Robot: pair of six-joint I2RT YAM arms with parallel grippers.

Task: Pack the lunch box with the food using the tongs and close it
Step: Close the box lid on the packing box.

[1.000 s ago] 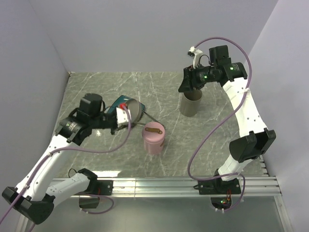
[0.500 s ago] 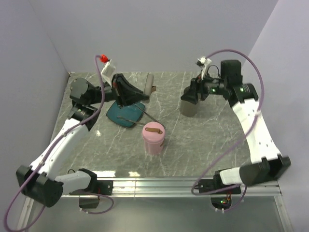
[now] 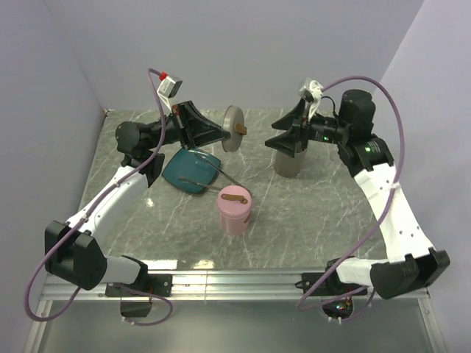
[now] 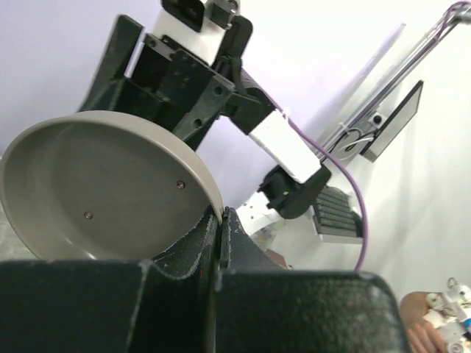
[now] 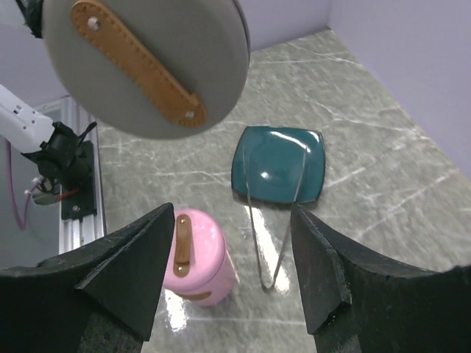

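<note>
Our left claw [image 3: 219,137] is pressed tight on the rim of the grey lid [image 5: 143,62]. It holds the lid on edge in the air to the right of the teal plate [image 5: 280,165], with the brown strap [image 5: 136,66] facing our right claw [image 3: 278,133]. That claw is spread wide and carries nothing. It hangs well to the right of the plate, just over the grey tub [image 3: 289,163], whose inside we cannot see. The tongs [image 5: 269,283] lie ungripped, tips on the plate and joined end out on the counter [image 3: 331,213] to the plate's right. The pink tub [image 5: 193,254], lid on, stands off the plate's near right corner.

We see no food on the plate, and we cannot tell whether it sits inside the grey tub. We judge that closing is the step in hand. The next move calls for the right claw to grip the lid by its brown strap and the left claw to let go.
</note>
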